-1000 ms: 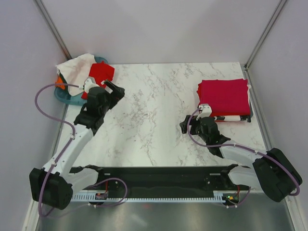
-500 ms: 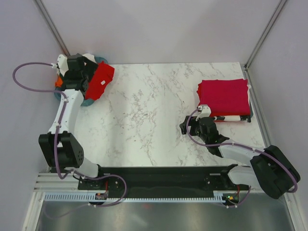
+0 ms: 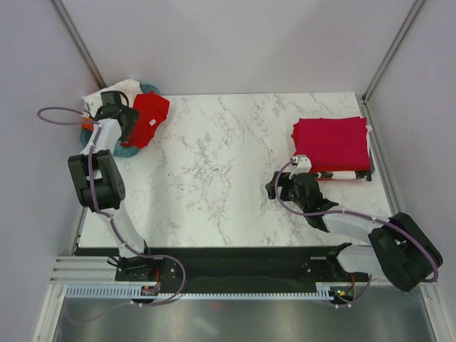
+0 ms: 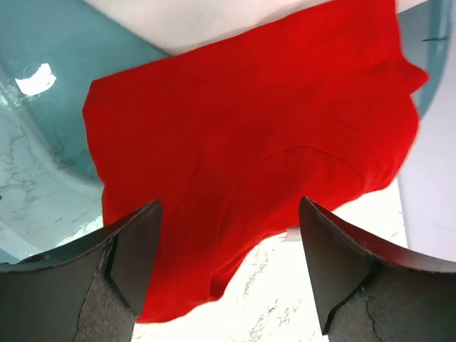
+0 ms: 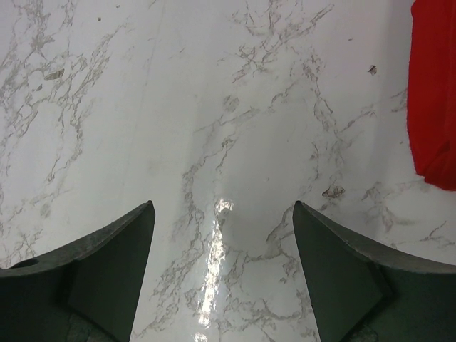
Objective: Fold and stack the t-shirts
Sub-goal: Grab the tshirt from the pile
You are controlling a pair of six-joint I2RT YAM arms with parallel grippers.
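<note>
Left gripper (image 4: 228, 214): jaws spread wide with nothing between them, hanging directly above the basket's rim. It looks lined up to pinch the cloth below.
Bright red t-shirt (image 4: 249, 128): unfolded, draped half inside the teal basket (image 4: 50, 128) and half over its rim onto the marble table (image 5: 142, 107). The loose overhang gives the fingers an easy edge to take.
White t-shirt (image 3: 114, 90): crumpled in the basket behind the red one, likely the next to be folded.
Right gripper (image 5: 222, 206): jaws fully apart and empty, over bare marble well away from the basket, probably parked to leave the left arm room.
Crimson-pink t-shirt (image 3: 331, 142): folded square on the side of the table opposite the basket, marking where the stack belongs. A pale edge with dark marks shows beneath it; it looks to belong to another folded shirt.
Stage, as judged: more than one shirt folded, and the pick from the basket not yet made.
</note>
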